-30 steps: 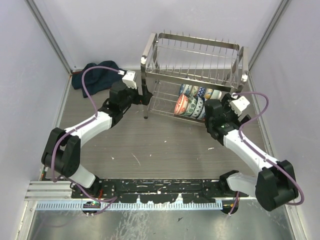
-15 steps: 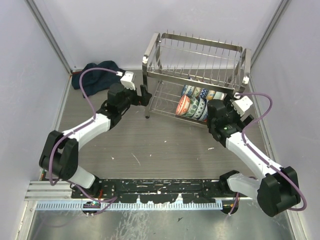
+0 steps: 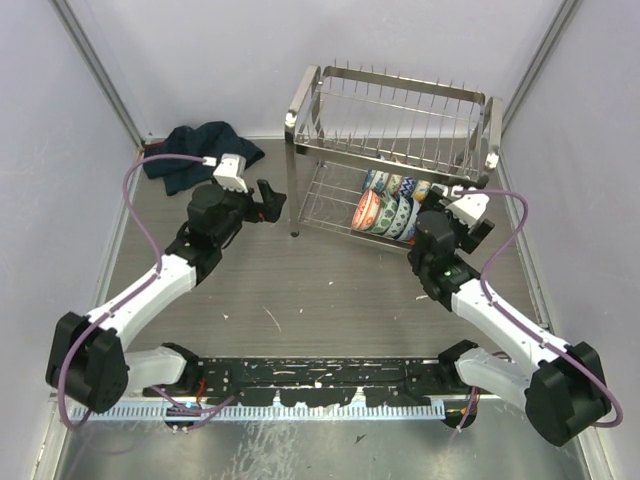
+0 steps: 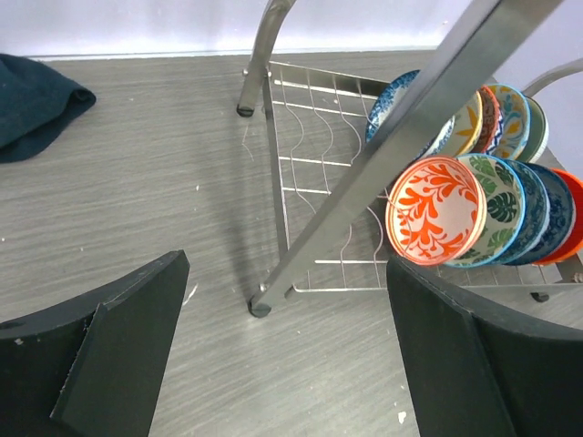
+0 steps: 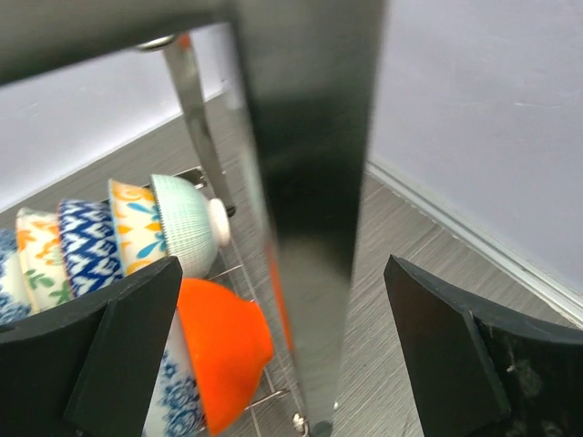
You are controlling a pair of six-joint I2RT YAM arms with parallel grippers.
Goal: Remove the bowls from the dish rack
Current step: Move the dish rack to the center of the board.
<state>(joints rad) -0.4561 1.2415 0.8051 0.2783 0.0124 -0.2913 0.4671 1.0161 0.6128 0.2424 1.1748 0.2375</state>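
Lowest in the left wrist view, the left gripper (image 4: 291, 364) is spread wide and empty, facing the rack's near foot (image 4: 261, 309). The right gripper (image 5: 282, 364) is as wide and holds nothing, with a blurred post (image 5: 310, 182) standing between its fingers. Beyond them, centre right of the top view, the bowls (image 3: 390, 205) stand on edge in two rows on the lower tier of the rack (image 3: 302, 92). None looks unloaded yet, so the step is likely the reach for a first bowl. The leaf-patterned end bowl (image 4: 435, 209) seems the best first pick. It probably needs one finger inside the rim and one outside, coming in under the slanting bar (image 4: 383, 155). Lifting it off the wire before drawing it out to the table (image 3: 330, 290) should keep its neighbours from tipping. The right gripper should clear the post before closing, or it may clamp the frame. A dark cloth (image 3: 190, 150) lies far off at upper left.
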